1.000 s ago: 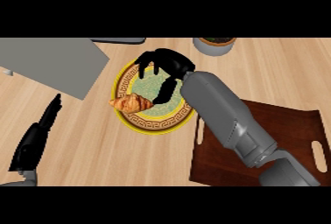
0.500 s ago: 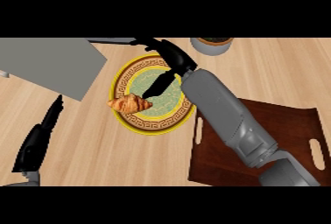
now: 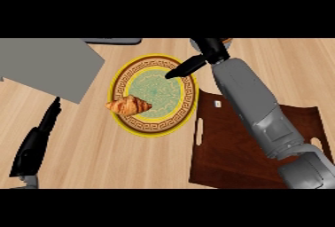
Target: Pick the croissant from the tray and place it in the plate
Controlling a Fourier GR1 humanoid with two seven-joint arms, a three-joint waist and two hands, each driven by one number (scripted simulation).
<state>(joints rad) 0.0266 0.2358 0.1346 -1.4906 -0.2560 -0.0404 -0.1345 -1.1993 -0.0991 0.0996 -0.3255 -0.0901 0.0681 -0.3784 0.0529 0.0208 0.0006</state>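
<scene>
Head view, the only one: croissant (image 3: 129,106) lies on the left rim of the plate (image 3: 171,126), partly overhanging the yellow edge toward the tabletop (image 3: 91,146), so it is in the plate but off-centre. Right robot hand (image 3: 196,62) is above the plate's upper right, fingers straight and together, holding nothing, pointing down-left at the plate centre and well apart from the croissant. Left robot hand (image 3: 36,142) rests at the lower left edge, fingers straight, nothing in it. Brown tray (image 3: 229,159) sits just right of the plate, a small white item visible on its upper left, with the right forearm crossing over it. Grey slab (image 3: 46,66) at upper left, touching neither plate nor croissant as far as I can tell. Handling judgement: the croissant is likely light, soft and flaky, crushes easily, surface not slippery. If it needs a nudge inward, best taken across the thick middle, thumb one side and fingers the other, not by the thin tips, which would probably break. Task looks essentially done.
</scene>
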